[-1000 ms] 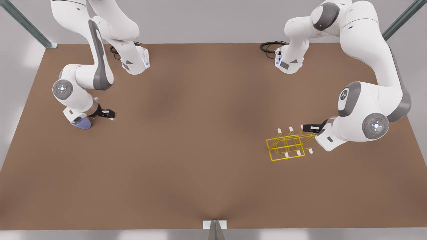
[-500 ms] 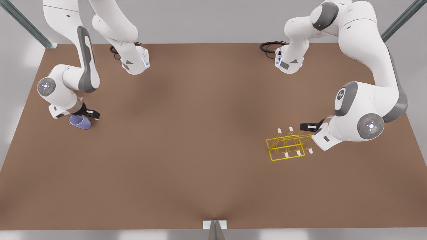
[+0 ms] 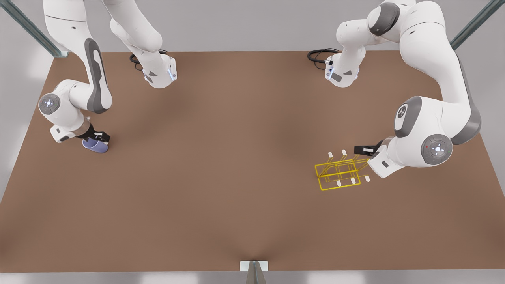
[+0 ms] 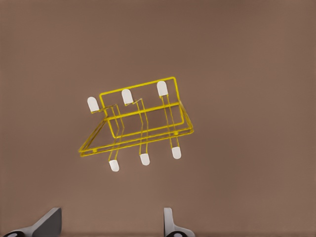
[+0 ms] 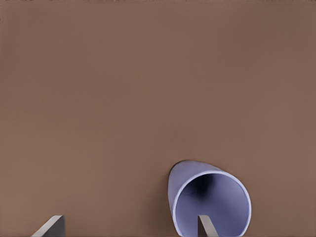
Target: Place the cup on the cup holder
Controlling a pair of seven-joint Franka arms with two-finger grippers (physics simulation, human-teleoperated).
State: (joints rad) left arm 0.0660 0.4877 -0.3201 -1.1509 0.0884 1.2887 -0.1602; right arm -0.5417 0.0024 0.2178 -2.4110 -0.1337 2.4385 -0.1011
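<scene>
right gripper [image 3: 98, 137] astride cup [image 3: 96, 145] rim | left gripper [image 3: 361, 150] beside cup holder [image 3: 340, 172]

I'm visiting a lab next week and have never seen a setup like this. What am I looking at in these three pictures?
These are simulator renders of two white robot arms at a brown table. The wide picture comes from a camera off the arms. The other two come from cameras on the wrists, looking past each hand's two fingers.

The right hand, at the front view's left, is open just above a small lavender cup, which stands upright. The left hand, at the front view's right, is open beside a yellow wire cup holder with white-tipped prongs. Neither hand holds anything.
</scene>
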